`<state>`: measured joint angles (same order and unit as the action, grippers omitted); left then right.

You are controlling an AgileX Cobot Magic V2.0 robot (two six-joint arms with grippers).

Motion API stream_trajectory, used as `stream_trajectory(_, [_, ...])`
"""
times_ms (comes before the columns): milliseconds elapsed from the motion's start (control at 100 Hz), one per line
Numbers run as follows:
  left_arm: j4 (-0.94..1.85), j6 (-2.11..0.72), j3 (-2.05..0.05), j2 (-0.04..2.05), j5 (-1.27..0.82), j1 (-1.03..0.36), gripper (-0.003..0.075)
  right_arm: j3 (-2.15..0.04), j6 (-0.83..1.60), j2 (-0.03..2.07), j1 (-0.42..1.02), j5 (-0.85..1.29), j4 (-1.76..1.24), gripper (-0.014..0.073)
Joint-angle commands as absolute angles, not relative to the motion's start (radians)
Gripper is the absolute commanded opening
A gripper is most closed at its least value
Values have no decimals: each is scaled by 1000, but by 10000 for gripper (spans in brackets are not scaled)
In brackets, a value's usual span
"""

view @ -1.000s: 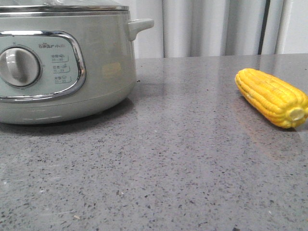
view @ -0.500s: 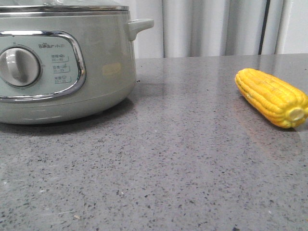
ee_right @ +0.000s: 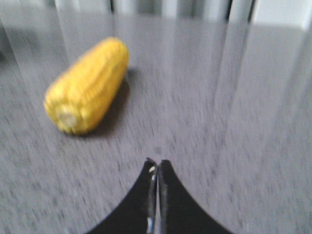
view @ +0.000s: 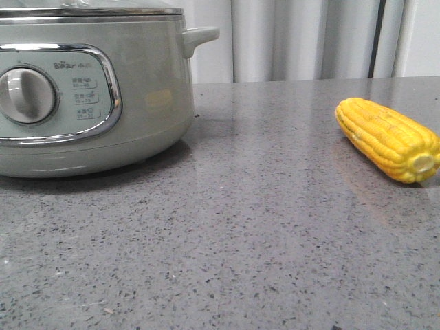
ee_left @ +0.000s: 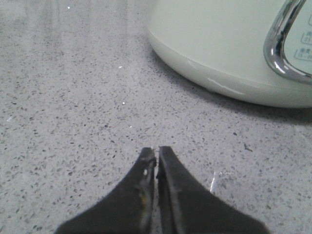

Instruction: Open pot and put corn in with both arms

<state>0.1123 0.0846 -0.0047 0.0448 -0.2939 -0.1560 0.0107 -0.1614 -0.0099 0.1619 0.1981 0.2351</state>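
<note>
The pale grey-green pot [view: 137, 89] stands at the left of the front view with its lid on, its chrome-framed panel and round dial [view: 27, 95] facing me and a small side handle [view: 199, 36]. The yellow corn [view: 388, 139] lies on the counter at the right, stub end toward me. Neither gripper shows in the front view. My left gripper [ee_left: 157, 152] is shut and empty, low over the counter, apart from the pot's side [ee_left: 219, 44]. My right gripper [ee_right: 157, 163] is shut and empty, apart from the corn [ee_right: 87, 85]; that view is blurred.
The grey speckled counter [view: 240, 240] stretches between pot and corn. Pale curtains [view: 302, 38] hang behind the counter's far edge.
Pot and corn have not moved in the front view. No gripper appears there in any frame.
</note>
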Motion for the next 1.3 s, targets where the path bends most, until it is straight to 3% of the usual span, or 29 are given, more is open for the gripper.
stream_trajectory(0, [196,85,23,56,-161,-153,-20,29,-157,-33,155,0,238,-65])
stream_trajectory(200, [780,85,23,56,-96,-153,-20,29,-157,-33,155,-153,143,-65])
stream_trajectory(460, [898,85,16,56,-40,-153,-20,10,-200,-33,155,-274,-377,-64])
stream_trajectory(570, [828,39,-49,56,-19,-153,-20,-43,-200,-33,155,-213,-422,-64])
stream_trajectory(700, [560,-92,-187,90,-23,-153,-20,-179,-159,-4,155,-22,-333,-62])
stream_trajectory(810, [369,-96,-319,190,-47,-153,-20,-314,-136,75,155,181,-174,-62])
stream_trajectory(970, [331,-99,-466,370,-53,-153,-17,-482,-136,219,155,344,-80,-51])
stream_trajectory(1060, [328,-111,-522,464,-53,-153,70,-554,-123,292,155,402,-72,42])
stream_trajectory(1210, [328,-111,-580,570,-53,-182,400,-624,-101,375,155,449,-72,349])
stream_trajectory(1290, [328,-120,-608,620,-50,-228,466,-636,-101,401,155,442,-69,461])
